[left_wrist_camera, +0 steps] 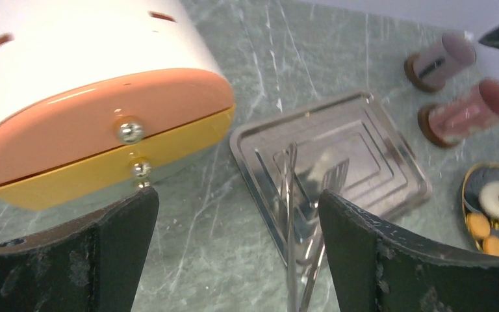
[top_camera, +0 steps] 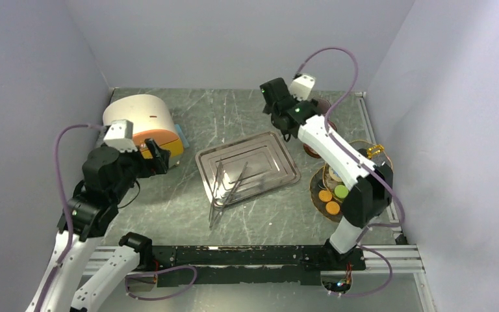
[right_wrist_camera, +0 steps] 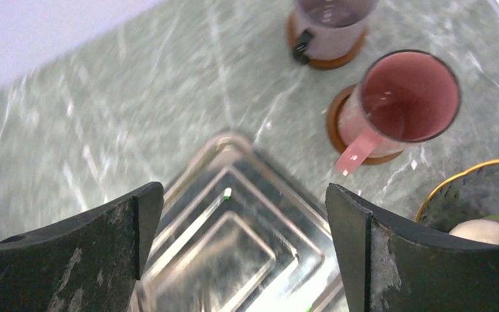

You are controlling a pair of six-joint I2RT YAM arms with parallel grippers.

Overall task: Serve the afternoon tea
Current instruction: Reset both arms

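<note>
Left wrist view, two mugs (left_wrist_camera: 438, 62) (left_wrist_camera: 471, 112), one tray (left_wrist_camera: 390, 162), two orange treats (left_wrist_camera: 477, 224) (left_wrist_camera: 494, 245)

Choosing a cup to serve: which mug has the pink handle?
The pink mug, nearer the gold-rimmed dish; the greyish mug beyond has a dark handle.

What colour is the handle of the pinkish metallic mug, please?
Pink handle, clearest in the right wrist view.
</note>
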